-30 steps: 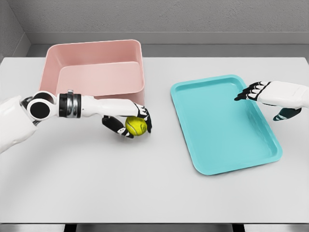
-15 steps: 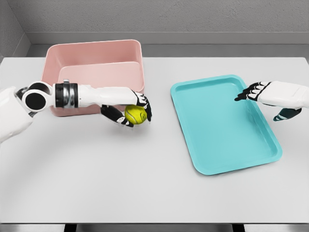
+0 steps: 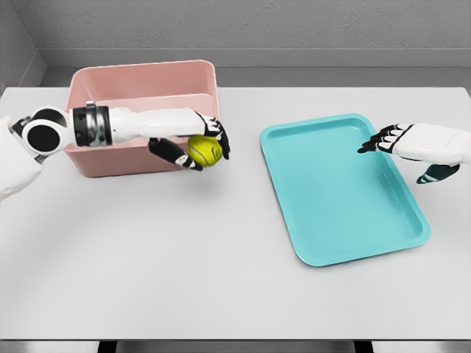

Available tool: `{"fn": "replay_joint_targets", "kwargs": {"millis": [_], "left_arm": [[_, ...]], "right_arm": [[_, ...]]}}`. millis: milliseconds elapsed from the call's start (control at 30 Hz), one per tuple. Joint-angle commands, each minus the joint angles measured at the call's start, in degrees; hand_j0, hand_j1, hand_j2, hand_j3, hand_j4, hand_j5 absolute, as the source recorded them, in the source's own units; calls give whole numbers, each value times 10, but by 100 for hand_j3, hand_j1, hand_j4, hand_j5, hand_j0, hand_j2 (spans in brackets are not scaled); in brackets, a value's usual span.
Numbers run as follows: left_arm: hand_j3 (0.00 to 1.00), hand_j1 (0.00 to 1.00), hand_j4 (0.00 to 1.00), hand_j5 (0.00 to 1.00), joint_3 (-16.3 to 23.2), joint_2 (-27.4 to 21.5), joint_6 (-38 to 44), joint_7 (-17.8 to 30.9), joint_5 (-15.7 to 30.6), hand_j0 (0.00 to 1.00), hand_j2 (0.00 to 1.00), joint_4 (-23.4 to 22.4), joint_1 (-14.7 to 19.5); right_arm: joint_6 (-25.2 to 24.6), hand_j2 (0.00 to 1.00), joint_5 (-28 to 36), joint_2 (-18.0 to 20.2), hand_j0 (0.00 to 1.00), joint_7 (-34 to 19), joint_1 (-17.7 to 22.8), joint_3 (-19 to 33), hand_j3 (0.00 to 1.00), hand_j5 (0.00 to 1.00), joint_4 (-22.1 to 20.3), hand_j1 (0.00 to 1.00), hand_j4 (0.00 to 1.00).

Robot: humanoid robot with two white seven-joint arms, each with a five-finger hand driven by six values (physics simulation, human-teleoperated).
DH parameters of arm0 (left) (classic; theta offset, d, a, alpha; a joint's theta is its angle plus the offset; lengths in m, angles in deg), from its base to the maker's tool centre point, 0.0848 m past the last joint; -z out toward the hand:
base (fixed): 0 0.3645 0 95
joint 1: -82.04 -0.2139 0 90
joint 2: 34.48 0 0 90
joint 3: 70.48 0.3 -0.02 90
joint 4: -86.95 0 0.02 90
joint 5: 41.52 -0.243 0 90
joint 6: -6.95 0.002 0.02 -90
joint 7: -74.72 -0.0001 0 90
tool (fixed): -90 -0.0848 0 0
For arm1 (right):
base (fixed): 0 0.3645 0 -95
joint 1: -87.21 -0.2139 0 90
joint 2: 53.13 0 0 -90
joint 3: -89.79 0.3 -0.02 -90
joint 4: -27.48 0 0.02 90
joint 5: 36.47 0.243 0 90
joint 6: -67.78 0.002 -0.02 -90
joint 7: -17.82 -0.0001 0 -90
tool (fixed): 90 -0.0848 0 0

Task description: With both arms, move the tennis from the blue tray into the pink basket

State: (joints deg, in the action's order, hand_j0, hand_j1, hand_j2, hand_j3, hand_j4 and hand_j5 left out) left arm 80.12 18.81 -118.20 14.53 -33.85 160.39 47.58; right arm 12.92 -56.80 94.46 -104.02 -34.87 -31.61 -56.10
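Since the earlier frames the left hand (image 3: 193, 145) has risen and drawn back toward the far side of the desk (image 3: 221, 279), carrying the tennis ball (image 3: 204, 150) from a spot over the bare desk up to the front right corner of the pink basket (image 3: 147, 81). Its dark fingers (image 3: 218, 136) are curled around the yellow-green ball, with the thumb and lower fingers under it and the others wrapped over its top and right side, so the hand is clamped on the ball. In the head view the ball overlaps the basket's front wall near the right corner; whether it is above the rim or just in front of the wall cannot be told from this angle. The left forearm stretches across in front of the basket, from the round shoulder joint at the left edge of the picture, with a metal wrist ring near the basket's left side. The right hand (image 3: 412, 143) has not shifted: it hovers over the far right edge of the blue tray (image 3: 331, 198), fingers held apart and pointing left, holding nothing. The tray lies on the right half of the desk, well apart from the basket, with nothing on its surface.
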Motion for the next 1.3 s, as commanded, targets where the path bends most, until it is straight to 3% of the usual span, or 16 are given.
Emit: {"fn": "replay_joint_targets", "kwargs": {"millis": [0,500,1267], "left_arm": [[57,57,57,57,-6,0,1,-1,4,57,57,-2,0],[57,57,57,57,-11,-9,1,-27,2,57,57,-29,8],[57,57,57,57,-27,-2,1,-46,1,57,57,-139,12]], "right_arm": [[-1,100,3,1,100,0,0,0,100,100,0,100,100],[-1,100,2,-2,100,-7,0,0,100,100,0,100,100],[-1,100,2,-3,100,-7,-2,0,100,100,1,100,100]]}}
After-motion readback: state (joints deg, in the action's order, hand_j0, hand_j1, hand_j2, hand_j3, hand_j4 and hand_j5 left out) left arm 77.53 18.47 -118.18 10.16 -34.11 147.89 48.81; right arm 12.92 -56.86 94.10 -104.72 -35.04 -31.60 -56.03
